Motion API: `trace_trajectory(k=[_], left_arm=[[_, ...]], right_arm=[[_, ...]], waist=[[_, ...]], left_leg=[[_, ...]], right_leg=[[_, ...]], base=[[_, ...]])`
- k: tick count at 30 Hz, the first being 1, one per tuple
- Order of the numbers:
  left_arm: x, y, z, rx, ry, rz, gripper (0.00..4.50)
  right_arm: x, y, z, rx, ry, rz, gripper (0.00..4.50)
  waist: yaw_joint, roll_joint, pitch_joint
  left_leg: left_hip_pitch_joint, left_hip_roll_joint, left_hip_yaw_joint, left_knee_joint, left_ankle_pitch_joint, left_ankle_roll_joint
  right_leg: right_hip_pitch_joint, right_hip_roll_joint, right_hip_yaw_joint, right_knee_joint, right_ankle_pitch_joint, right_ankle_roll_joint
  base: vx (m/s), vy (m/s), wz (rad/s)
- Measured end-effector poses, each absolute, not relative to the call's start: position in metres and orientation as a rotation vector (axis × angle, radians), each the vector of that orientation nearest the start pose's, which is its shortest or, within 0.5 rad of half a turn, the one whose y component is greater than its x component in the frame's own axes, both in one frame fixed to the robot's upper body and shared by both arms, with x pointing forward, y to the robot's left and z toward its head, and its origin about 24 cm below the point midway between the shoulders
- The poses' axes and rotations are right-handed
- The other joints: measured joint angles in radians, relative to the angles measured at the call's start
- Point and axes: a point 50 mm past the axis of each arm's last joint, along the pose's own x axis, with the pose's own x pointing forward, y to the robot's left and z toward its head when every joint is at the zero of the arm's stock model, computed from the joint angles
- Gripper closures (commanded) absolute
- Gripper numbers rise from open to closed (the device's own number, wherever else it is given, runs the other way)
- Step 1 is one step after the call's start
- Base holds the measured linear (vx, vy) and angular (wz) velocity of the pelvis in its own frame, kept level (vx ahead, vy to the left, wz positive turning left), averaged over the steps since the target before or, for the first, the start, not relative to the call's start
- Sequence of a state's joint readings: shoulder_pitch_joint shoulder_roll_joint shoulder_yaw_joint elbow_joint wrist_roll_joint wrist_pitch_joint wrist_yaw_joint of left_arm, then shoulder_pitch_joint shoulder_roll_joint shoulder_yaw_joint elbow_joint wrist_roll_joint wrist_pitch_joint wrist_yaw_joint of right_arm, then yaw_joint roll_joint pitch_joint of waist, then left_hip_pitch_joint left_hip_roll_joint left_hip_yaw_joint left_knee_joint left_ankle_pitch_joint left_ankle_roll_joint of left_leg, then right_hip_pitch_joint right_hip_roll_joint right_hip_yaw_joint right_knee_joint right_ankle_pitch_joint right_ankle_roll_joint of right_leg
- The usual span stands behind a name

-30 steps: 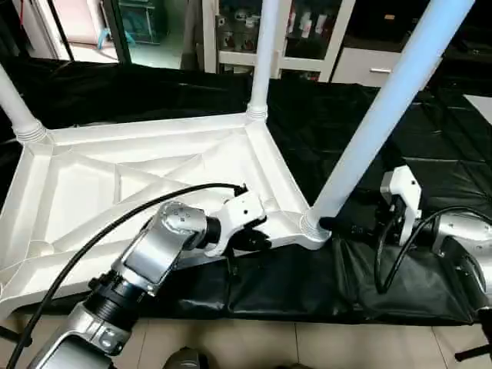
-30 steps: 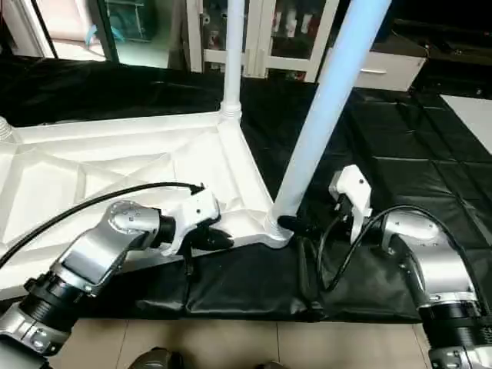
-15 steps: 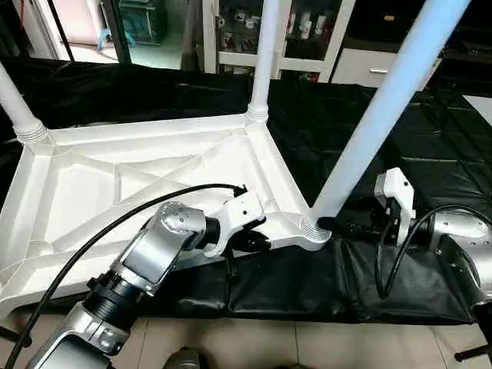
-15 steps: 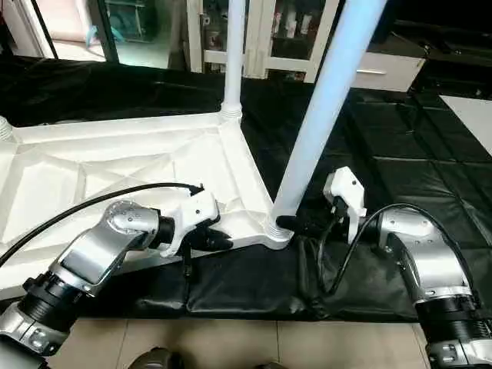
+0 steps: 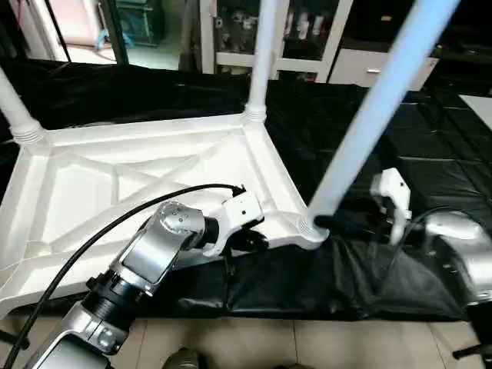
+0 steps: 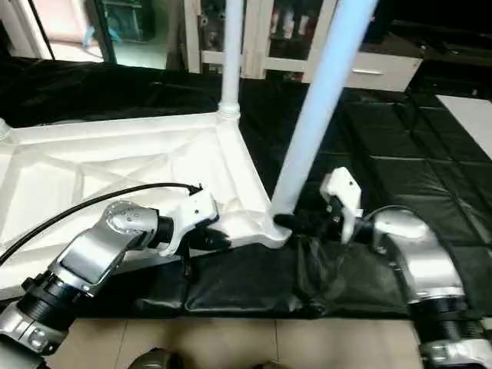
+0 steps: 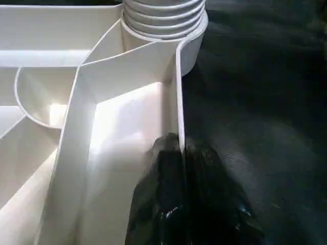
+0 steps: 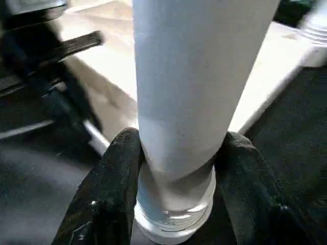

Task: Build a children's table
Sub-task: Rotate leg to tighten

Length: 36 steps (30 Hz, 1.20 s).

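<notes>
Pinning the top (image 5: 154, 177) upside down on the black sheet (image 5: 430, 161) gives you open sockets to feed legs into, and that is how it lies now: ribbed underside up, flat face down, with three legs standing in view. Your left gripper (image 7: 181, 153) has its two fingers pressed together on the thin rim wall of the top, just short of the near right corner socket (image 5: 311, 228). That pinch looks meant to keep the light plastic from sliding or tipping while the other arm works the corner.

Your right gripper (image 8: 176, 153) reaches in from the side and has a finger (image 8: 120, 168) on each flank of the near leg (image 5: 377, 115), low down where the tube meets the ribbed collar. The jaws are clamped on the leg at its base. Gripping low gives you the best say over how the foot of the tube sits in the socket; the leg leans away to the right, so it probably isn't fully seated or square yet.

The far leg (image 5: 261, 54) stands upright in the back right corner, and another leg (image 5: 15, 108) rises from the back left corner. The near left corner lies out of view to the left, so you cannot tell from here whether it is filled.

Keep the rim pinch firm as you straighten the leg; a hard sideways push could lever the corner off the sheet.
</notes>
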<state>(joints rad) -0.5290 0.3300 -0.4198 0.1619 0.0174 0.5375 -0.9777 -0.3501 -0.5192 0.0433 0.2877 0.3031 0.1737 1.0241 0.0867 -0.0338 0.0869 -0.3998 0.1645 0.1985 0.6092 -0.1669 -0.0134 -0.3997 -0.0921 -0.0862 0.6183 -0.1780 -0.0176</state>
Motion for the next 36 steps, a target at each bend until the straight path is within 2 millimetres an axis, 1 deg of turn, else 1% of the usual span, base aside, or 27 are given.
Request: trace_trajectory(k=[2,4,7,11,13,16,20,21,22,24,25,28,29,31,32,33,34,36], left_arm=[[0.306,0.079,0.069,0.429,0.496,-1.169,4.50],[0.314,0.073,0.069,0.418,0.502,-1.112,4.50],[0.323,0.065,0.069,0.397,0.511,-1.042,4.50],[0.338,0.046,0.071,0.384,0.526,-0.948,4.50],[0.340,0.042,0.072,0.378,0.528,-0.934,4.50],[0.340,0.040,0.072,0.376,0.524,-0.930,4.50],[0.340,0.040,0.072,0.374,0.524,-0.929,4.50],[0.340,0.040,0.072,0.373,0.522,-0.929,4.50],[0.340,0.040,0.072,0.372,0.521,-0.928,4.50],[0.340,0.040,0.073,0.371,0.518,-0.929,4.50],[0.340,0.040,0.073,0.369,0.516,-0.934,4.50],[0.339,0.038,0.073,0.364,0.511,-0.951,4.50],[0.339,0.039,0.074,0.371,0.504,-0.959,4.50],[0.338,0.039,0.076,0.373,0.495,-0.981,4.50],[0.337,0.041,0.076,0.377,0.488,-0.993,4.50],[0.336,0.043,0.077,0.380,0.478,-1.006,4.50],[0.334,0.044,0.076,0.382,0.470,-1.019,4.50],[0.328,0.049,0.073,0.386,0.466,-1.057,4.50]], right_arm=[[0.302,-0.193,0.072,-0.082,0.192,0.855,2.62],[0.309,-0.184,0.066,-0.028,0.179,0.715,2.62],[0.318,-0.170,0.062,0.037,0.165,0.551,2.62],[0.335,-0.141,0.060,0.074,0.131,0.264,2.63],[0.339,-0.134,0.059,0.077,0.122,0.200,2.63],[0.339,-0.127,0.058,0.100,0.109,0.185,2.63],[0.339,-0.129,0.061,0.121,0.095,0.209,2.63],[0.339,-0.129,0.061,0.127,0.094,0.210,2.28],[0.339,-0.129,0.061,0.129,0.092,0.210,2.28],[0.339,-0.130,0.060,0.153,0.087,0.217,1.91],[0.338,-0.132,0.060,0.169,0.083,0.225,1.91],[0.337,-0.135,0.057,0.182,0.091,0.236,1.61],[0.335,-0.140,0.059,0.169,0.084,0.247,1.47],[0.331,-0.145,0.061,0.162,0.076,0.282,1.47],[0.328,-0.149,0.063,0.156,0.072,0.299,1.32],[0.326,-0.152,0.065,0.145,0.069,0.314,1.32],[0.323,-0.156,0.067,0.130,0.064,0.329,1.16],[0.318,-0.169,0.073,0.083,0.054,0.345,1.04]], waist=[[-0.004,-0.004,-0.002],[-0.009,-0.005,-0.003],[-0.023,-0.005,-0.003],[-0.038,-0.006,-0.002],[-0.044,-0.006,-0.002],[-0.049,-0.006,-0.002],[-0.046,-0.006,-0.002],[-0.045,-0.006,-0.002],[-0.045,-0.006,-0.002],[-0.042,-0.006,-0.002],[-0.041,-0.006,-0.002],[-0.031,-0.006,-0.002],[-0.027,-0.006,-0.002],[-0.021,-0.005,-0.002],[-0.019,-0.005,-0.002],[-0.016,-0.005,-0.002],[-0.012,-0.005,-0.002],[0.001,-0.005,-0.002]], left_leg=[[0.001,0.001,0.000,0.000,0.000,-0.001],[0.001,0.001,0.000,0.000,0.001,-0.001],[0.001,0.001,0.000,0.000,0.001,-0.002],[0.000,0.000,0.000,0.001,0.001,-0.002],[0.000,0.000,0.000,0.000,0.001,-0.002],[0.000,0.000,0.000,0.000,0.001,-0.002],[0.000,0.000,0.000,0.000,0.001,-0.002],[0.000,0.001,0.000,0.000,0.001,-0.002],[0.000,0.001,0.000,0.000,0.001,-0.002],[0.000,0.001,0.000,0.000,0.001,-0.002],[0.000,0.001,0.000,-0.001,0.001,-0.002],[-0.001,0.001,0.000,-0.001,0.001,-0.002],[-0.001,0.001,0.000,-0.001,0.001,-0.002],[-0.002,0.000,0.000,-0.002,0.001,-0.002],[-0.002,0.001,0.001,-0.003,0.001,-0.002],[-0.002,0.001,0.001,-0.004,0.001,-0.002],[-0.002,0.001,0.001,-0.004,0.001,-0.002],[-0.002,0.001,0.001,-0.005,0.001,-0.002]], right_leg=[[0.000,0.000,0.000,0.000,0.001,-0.001],[0.001,0.000,-0.001,-0.004,0.003,0.004],[0.001,0.000,-0.001,-0.008,0.003,0.004],[-0.003,0.000,-0.001,-0.009,0.003,0.004],[-0.003,0.000,-0.001,-0.009,0.003,0.004],[-0.003,0.000,-0.001,-0.009,0.005,0.005],[-0.003,0.000,-0.001,-0.009,0.010,0.004],[-0.003,0.000,-0.001,-0.009,0.011,0.003],[-0.003,0.000,-0.001,-0.009,0.011,0.003],[-0.004,0.000,-0.001,-0.009,0.012,0.001],[-0.004,0.000,-0.001,-0.009,0.012,0.001],[-0.005,0.000,-0.001,-0.009,0.012,0.001],[-0.005,0.000,-0.001,-0.009,0.012,0.001],[-0.005,0.000,-0.001,-0.009,0.012,0.002],[-0.005,0.000,-0.001,-0.009,0.012,0.002],[-0.006,0.000,-0.001,-0.009,0.012,0.003],[-0.006,0.000,-0.001,-0.009,0.011,0.003],[-0.006,0.000,-0.002,-0.009,0.011,0.004]], base=[[0.000,0.000,0.00],[0.000,0.000,0.00],[0.000,0.000,0.00],[0.000,0.000,0.00],[0.000,0.000,0.00],[0.000,0.000,0.00],[0.000,0.000,0.00],[0.000,0.000,0.00],[0.000,0.000,0.00],[0.000,0.000,0.00],[0.000,0.000,0.00],[0.000,0.000,0.00],[0.000,0.000,0.00],[0.000,0.000,0.00],[0.000,0.000,0.00],[0.000,0.000,0.00],[0.000,0.000,0.00],[0.000,0.000,0.00]])
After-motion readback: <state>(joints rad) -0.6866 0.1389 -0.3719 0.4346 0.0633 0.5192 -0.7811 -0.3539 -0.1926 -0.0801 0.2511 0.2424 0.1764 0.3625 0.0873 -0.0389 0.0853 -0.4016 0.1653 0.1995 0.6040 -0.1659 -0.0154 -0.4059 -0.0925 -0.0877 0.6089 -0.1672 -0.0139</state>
